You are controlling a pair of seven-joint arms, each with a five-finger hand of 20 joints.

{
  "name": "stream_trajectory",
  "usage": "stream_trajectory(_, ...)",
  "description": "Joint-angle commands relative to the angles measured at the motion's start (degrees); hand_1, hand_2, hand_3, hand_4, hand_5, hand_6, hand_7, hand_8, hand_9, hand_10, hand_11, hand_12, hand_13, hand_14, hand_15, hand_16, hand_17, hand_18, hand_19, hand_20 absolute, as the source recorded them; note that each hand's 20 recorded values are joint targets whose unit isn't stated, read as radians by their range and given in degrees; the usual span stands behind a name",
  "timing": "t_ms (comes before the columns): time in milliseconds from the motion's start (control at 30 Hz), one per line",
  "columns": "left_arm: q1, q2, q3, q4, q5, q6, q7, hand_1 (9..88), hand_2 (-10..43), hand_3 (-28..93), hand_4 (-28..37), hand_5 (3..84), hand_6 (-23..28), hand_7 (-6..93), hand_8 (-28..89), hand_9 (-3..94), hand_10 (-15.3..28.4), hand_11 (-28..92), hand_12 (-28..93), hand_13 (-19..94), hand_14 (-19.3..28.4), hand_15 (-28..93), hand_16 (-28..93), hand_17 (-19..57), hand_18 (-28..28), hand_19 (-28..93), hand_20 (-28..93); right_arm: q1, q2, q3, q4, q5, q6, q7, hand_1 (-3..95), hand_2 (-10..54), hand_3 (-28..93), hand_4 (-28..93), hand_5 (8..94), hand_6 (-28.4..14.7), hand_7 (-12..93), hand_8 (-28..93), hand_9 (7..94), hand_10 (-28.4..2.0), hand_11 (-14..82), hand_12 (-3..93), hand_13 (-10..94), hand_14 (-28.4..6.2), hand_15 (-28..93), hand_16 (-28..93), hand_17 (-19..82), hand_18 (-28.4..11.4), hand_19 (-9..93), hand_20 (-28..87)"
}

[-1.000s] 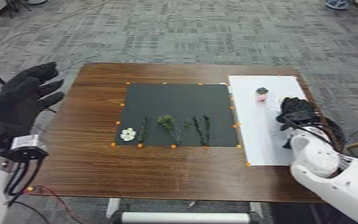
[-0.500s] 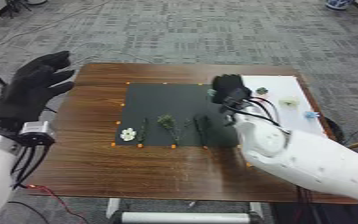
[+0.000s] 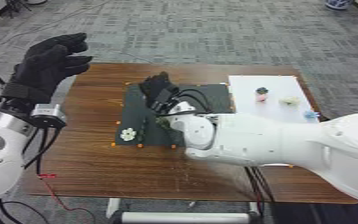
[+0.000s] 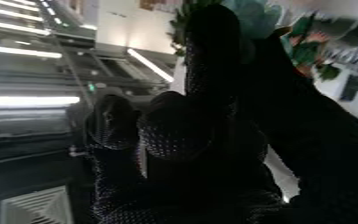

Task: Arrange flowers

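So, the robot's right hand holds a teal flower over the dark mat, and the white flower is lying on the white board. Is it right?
Not quite: the white flower lies on the dark mat, near its front left corner, as the head view shows. The right hand does hold a teal flower over that mat.

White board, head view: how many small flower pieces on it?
4: dark green piece, pink piece just below, pale yellow piece to their right, blue piece at the right edge. The right arm may hide others.
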Motion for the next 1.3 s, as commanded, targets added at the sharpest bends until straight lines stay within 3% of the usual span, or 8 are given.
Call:
stream_trajectory(33,-3.1,0.43,2.14,1.08,0.25,-0.87,0.37,27.4,-4.9,68,-26.7,30.4,7.0,17.3,-9,23.7,16.9,20,17,13,21.1,52,-10,-8.6,24.6,49,5,-3.6,-4.3,3.3,4.9,-1.8,-3.1,-0.5,45.8,-9.5,86,-24,81.2,3.8,34,-4,91.5,-3.8,16.8,48.4,76,-5.1,77,30,41,-21.9,93,56)
stream_trajectory(533,-5.8,0.52,4.38,2.22,0.03,-2.15,0.40,27.1,-5.1,67,-25.9,29.6,6.6,16.3,-8,22.4,17.1,20,16,12,21.9,56,-14,-8.6,24.8,52,1,-4.2,-5.3,3.6,5.9,-1.3,-4.8,-0.3,44.2,-9.5,86,-25,80.0,4.3,33,-3,89.7,-3.5,15.8,48.0,75,-5.2,78,31,41,-22.1,93,57)
stream_trajectory(833,-5.1,0.43,3.78,2.02,0.07,-2.47,0.20,27.1,-5.1,67,-25.5,29.4,6.5,16.6,-8,22.4,16.6,21,17,12,21.0,56,-14,-8.8,24.6,52,-1,-3.9,-4.5,4.9,4.3,-0.1,-6.4,-2.4,39.7,-9.5,84,-27,76.2,3.4,33,-4,87.2,-3.5,14.7,46.4,74,-4.9,79,31,40,-21.8,93,59)
stream_trajectory(967,-5.6,0.54,4.14,2.22,0.09,-2.21,0.27,27.1,-5.1,67,-25.5,29.1,6.2,17.3,-8,22.1,16.4,21,17,12,20.7,56,-14,-8.9,24.4,52,-1,-3.7,-4.5,5.0,4.4,-0.4,-6.5,-2.4,37.5,-9.5,83,-28,75.2,3.1,33,-4,84.6,-4.0,19.6,42.0,73,-5.2,80,31,39,-22.0,93,58)
stream_trajectory(1300,-5.1,0.50,3.77,2.07,0.04,-2.16,0.41,26.4,-5.4,69,-25.2,26.5,4.2,22.1,-10,19.9,12.6,24,17,11,15.9,51,-10,-9.6,22.3,47,2,-3.1,-4.3,4.7,4.4,-0.5,-8.4,-1.2,38.0,-9.5,84,-28,73.4,2.9,32,-4,83.9,-3.5,16.7,43.2,73,-4.9,80,31,39,-21.9,93,58)
